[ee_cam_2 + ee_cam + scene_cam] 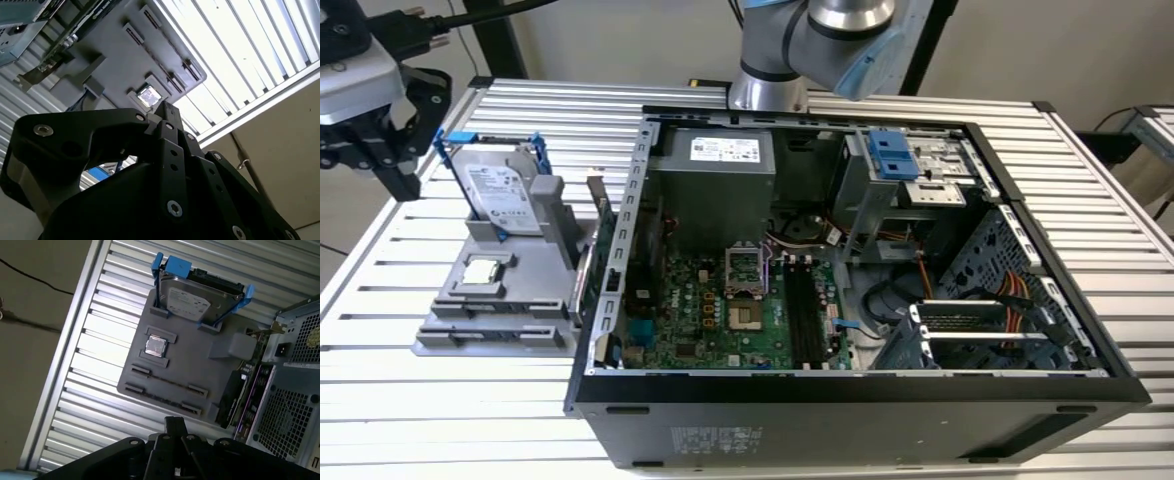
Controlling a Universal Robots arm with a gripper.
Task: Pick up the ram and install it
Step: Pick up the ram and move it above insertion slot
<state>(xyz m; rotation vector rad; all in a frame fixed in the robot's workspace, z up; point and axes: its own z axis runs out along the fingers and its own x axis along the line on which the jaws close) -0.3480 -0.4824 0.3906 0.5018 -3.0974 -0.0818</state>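
The ram point(230, 399) is two long dark sticks standing on edge in the grey holder point(180, 365). In the exterior view the ram point(586, 262) is in the two long slots at the front of the holder. My gripper point(400, 180) hangs at the exterior view's far left, over the table edge, well away from the ram. In both wrist views its black fingertips point(167, 112) point(175, 425) meet, with nothing between them. The motherboard's long black memory slots point(802, 312) lie inside the open case.
On the holder, a silver hard drive with blue rails point(500, 190) stands upright and a small square processor chip point(483, 268) lies flat. The open computer case point(854, 300) takes up the middle and right of the ribbed metal table point(400, 260). The arm's base point(767, 90) stands behind it.
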